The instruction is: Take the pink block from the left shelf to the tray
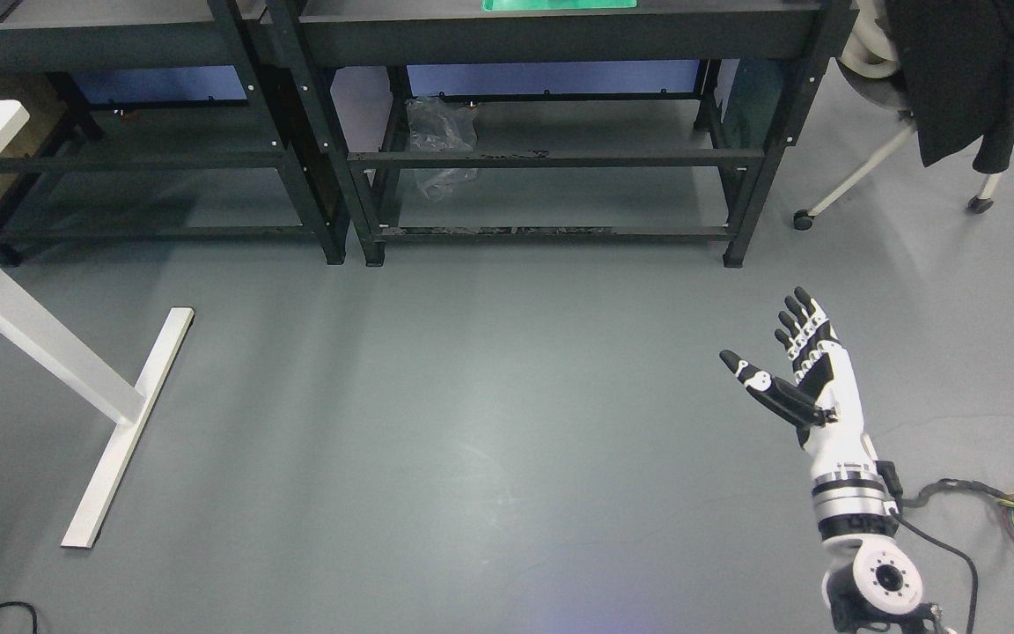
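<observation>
Our right robot hand [793,370] is spread wide, holding nothing; no pink block visible, so reaching for the left shelf [120,158] blind could miss.

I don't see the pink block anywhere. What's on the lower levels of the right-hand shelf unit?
Only a crumpled clear plastic bag shows, at the left of the shelf unit. No pink block. The top surface, with a green tray, is mostly cropped out of view.
</observation>
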